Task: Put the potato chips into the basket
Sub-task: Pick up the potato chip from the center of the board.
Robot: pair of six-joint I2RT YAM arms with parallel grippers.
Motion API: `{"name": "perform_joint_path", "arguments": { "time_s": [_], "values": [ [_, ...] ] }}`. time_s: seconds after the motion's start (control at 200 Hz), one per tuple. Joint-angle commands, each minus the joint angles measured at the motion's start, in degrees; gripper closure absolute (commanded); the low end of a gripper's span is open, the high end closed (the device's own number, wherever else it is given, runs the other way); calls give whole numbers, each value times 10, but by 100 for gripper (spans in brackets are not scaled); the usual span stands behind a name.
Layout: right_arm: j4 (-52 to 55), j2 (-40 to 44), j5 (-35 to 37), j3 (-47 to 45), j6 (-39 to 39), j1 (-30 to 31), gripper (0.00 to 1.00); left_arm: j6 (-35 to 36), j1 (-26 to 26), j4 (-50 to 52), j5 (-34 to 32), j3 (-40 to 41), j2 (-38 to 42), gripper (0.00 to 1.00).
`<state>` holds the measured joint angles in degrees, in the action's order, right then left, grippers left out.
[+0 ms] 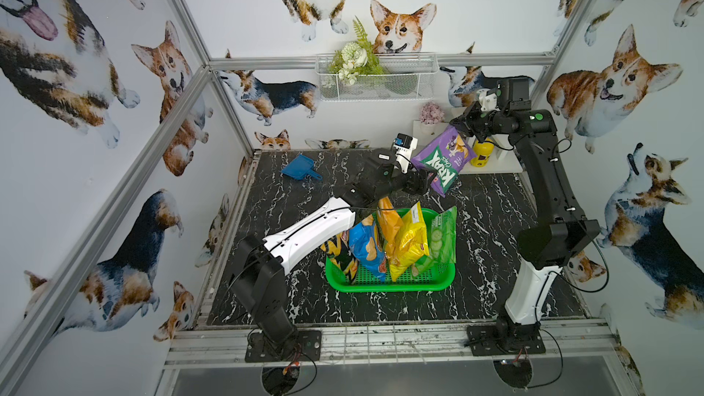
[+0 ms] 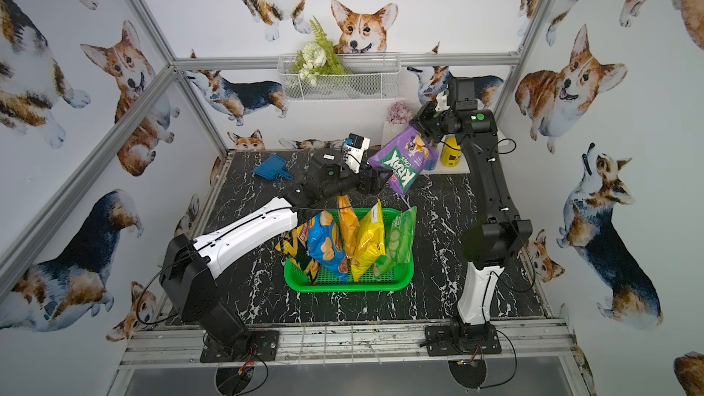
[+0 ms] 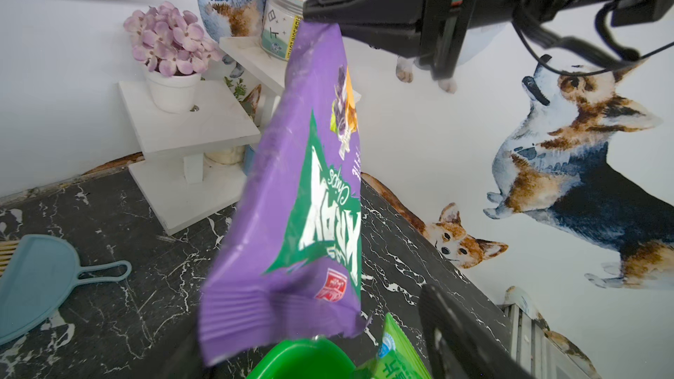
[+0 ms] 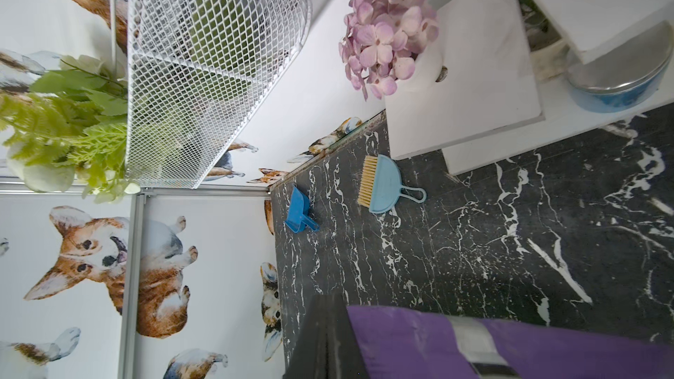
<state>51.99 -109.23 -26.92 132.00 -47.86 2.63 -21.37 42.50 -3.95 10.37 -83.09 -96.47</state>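
Your right gripper point(image 1: 458, 126) is clenched on the top seam of the purple Krax bag point(image 1: 442, 160). The bag hangs free in the air, just beyond the far rim of the basket point(image 1: 388, 285) and not yet over it. Your left gripper point(image 1: 428, 180) is released, jaws wide, at the bag's lower end; I cannot tell whether it touches the foil. Five bags stand crowded in the basket, from the black-and-yellow bag point(image 1: 339, 253) to the green bag point(image 1: 444, 238). I advise you to carry the purple bag over their tops and use the left jaws only to guide the loose end. Open the right jaws once that end is inside the rim.
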Motion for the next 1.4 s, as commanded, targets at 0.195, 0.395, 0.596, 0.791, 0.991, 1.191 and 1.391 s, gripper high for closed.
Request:
{"name": "perform_joint_path", "arguments": {
  "time_s": [0.195,0.395,0.596,0.791,0.991,1.191,1.391],
  "values": [
    [-57,8,-46,5,-58,10,100,2,5,-35,-45,12,-2,15],
    [-73,20,-54,-3,-80,21,100,-23,5,-79,-35,-4,-20,15],
    [-86,30,-59,-12,-94,23,100,-41,5,-92,-27,-12,-29,20],
    [-90,44,-57,-31,-93,24,100,-54,5,-86,-31,-10,-19,51],
    [-96,62,-51,-67,-80,24,100,-61,4,-68,-34,-8,-3,73],
    [-94,73,-59,-102,-42,26,100,-67,3,-19,-27,-20,11,99],
    [-76,85,-50,-118,29,26,100,-72,2,116,-6,-91,29,100]
  ]
}}
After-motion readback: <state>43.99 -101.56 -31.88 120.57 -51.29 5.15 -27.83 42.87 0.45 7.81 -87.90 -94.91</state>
